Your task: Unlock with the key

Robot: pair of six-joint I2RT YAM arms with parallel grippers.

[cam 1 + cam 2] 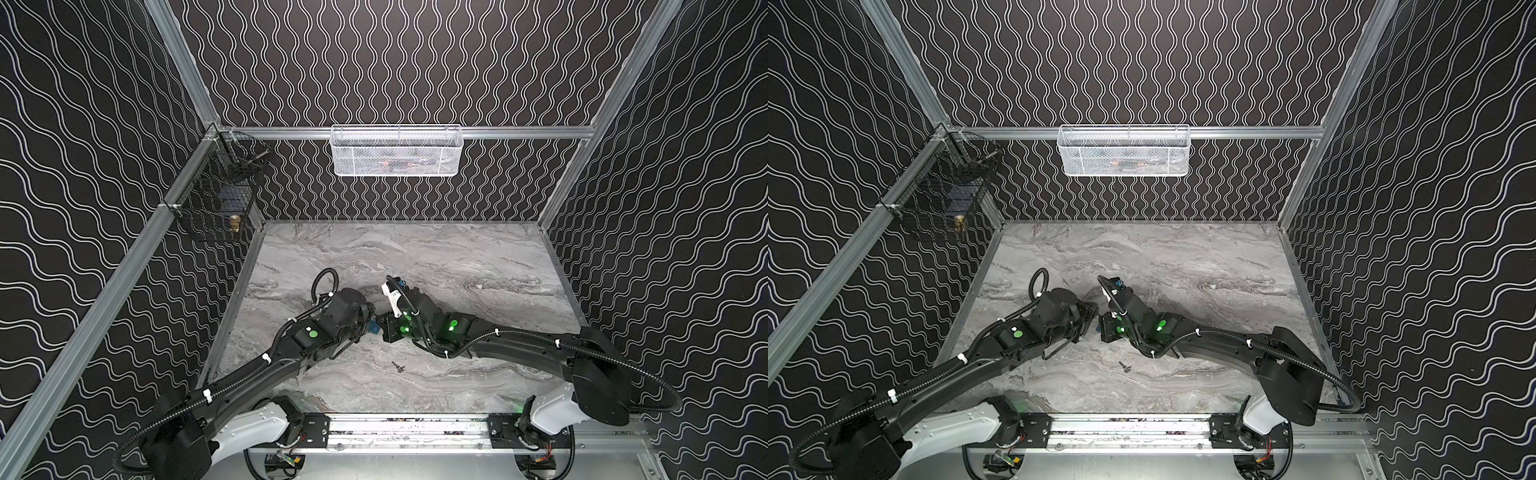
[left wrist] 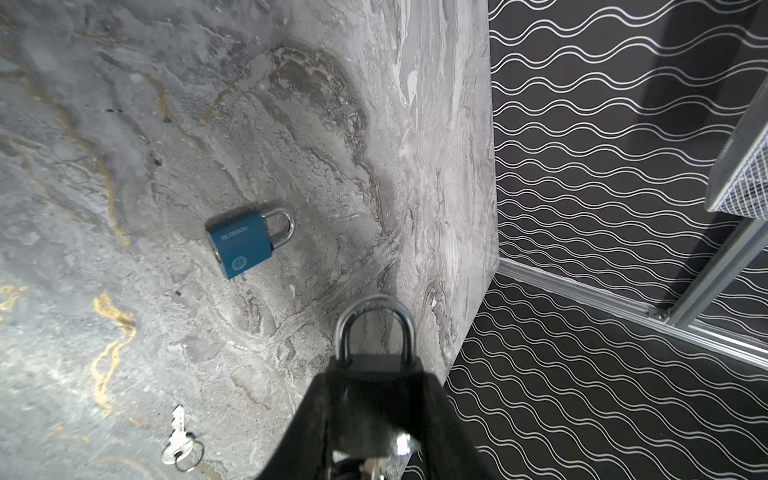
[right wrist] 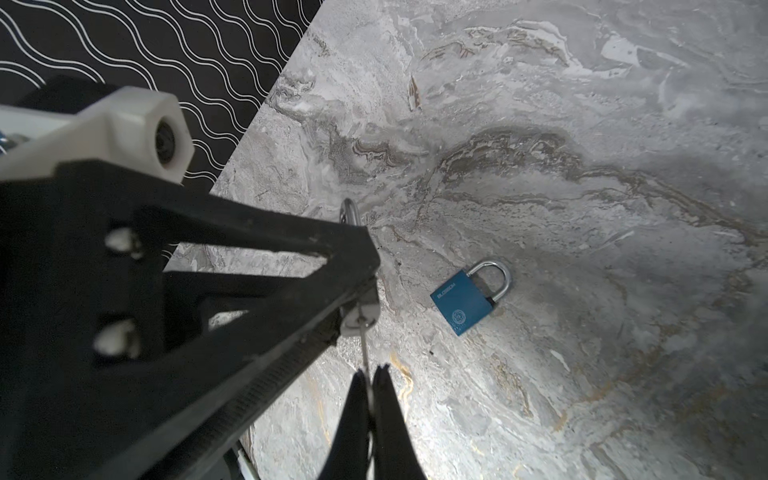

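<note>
Grips a dark-bodied, silver-shackled padlock (image 2: 370, 411) in the left gripper (image 2: 376, 374) above the grey marble tabletop (image 2: 124, 124). Pinches a thin silver key (image 3: 365, 345) in the closed right gripper (image 3: 370, 372), tip at the padlock's base. Lying below: a blue padlock (image 2: 243, 243) and a ringed spare key (image 2: 178, 436).

Two padlocks (image 2: 240, 246) (image 2: 374, 300), two keys (image 2: 178, 432) (image 3: 365, 353), two baskets (image 1: 395, 151) (image 1: 216, 195), two arms (image 1: 249, 370) (image 1: 519, 349).
</note>
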